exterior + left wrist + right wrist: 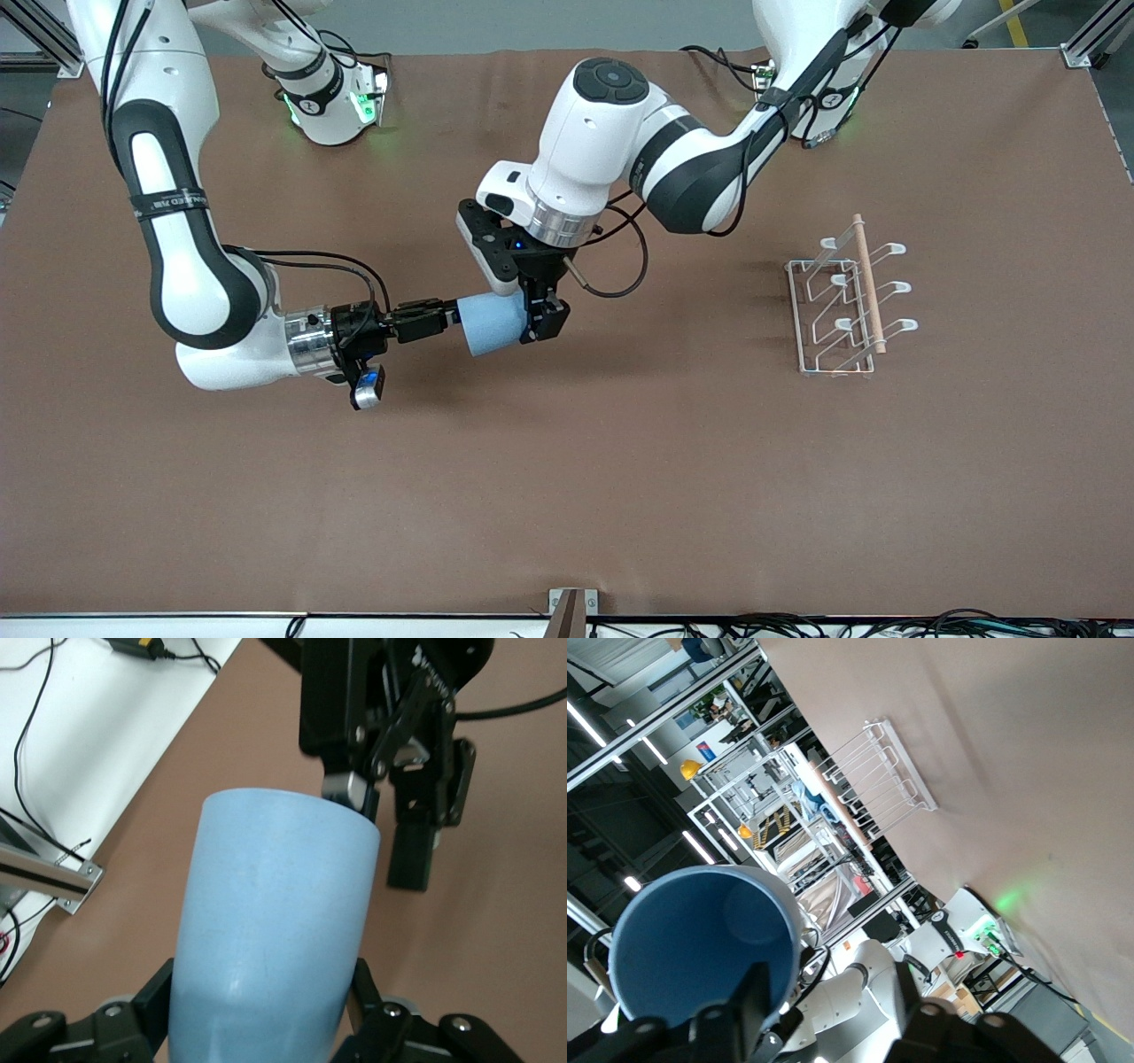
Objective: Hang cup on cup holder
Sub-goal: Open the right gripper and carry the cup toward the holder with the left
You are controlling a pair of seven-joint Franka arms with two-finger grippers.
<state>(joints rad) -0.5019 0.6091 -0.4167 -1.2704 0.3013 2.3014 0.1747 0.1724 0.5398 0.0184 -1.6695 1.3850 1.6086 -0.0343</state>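
The cup (493, 322) is held on its side in the air over the table's (567, 496) middle, clamped near its base by the left gripper (542, 321). The right gripper (443, 316) is at the rim, one finger inside; fingers look slightly parted, grip can't be told. The cup holder (846, 297) is standing well apart, toward the left arm's end.

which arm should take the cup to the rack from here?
Left, probably. Its end effector is shut on the cup, and the cup holder sits toward its end of the table. The right end effector is at the cup's rim.
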